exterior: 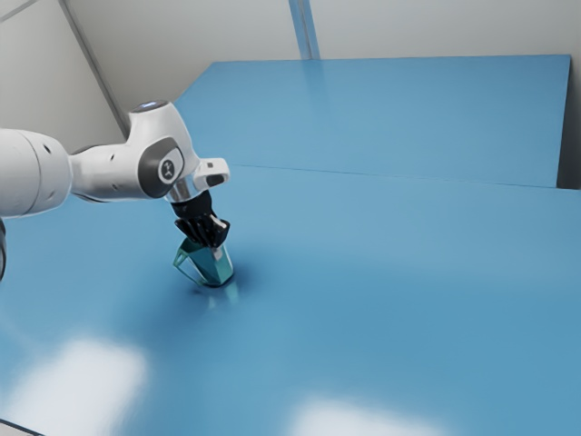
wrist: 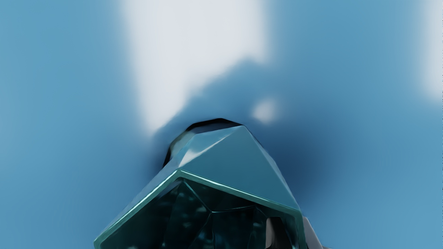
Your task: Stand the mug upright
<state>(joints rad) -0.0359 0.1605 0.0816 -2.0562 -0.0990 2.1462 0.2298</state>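
Note:
In the exterior view the black gripper [exterior: 216, 247] points down at the rim of the teal faceted mug [exterior: 212, 266]. The mug leans a little, its opening up toward the hand and its base low at the table; whether the base rests flat I cannot tell. Its handle [exterior: 185, 266] sticks out to the exterior view's left. In the wrist view the gripper [wrist: 293, 229] has one finger inside the mug [wrist: 238, 166] and the other outside, with the mug's wall pinched between them. Part of the mug's opening runs past the bottom edge.
The blue table [exterior: 381, 300] spreads around the mug, with bright reflections on its surface. A blue panel [exterior: 390, 113] lies beyond it, in front of a pale wall [exterior: 436, 27]. The white arm comes in from the exterior view's left.

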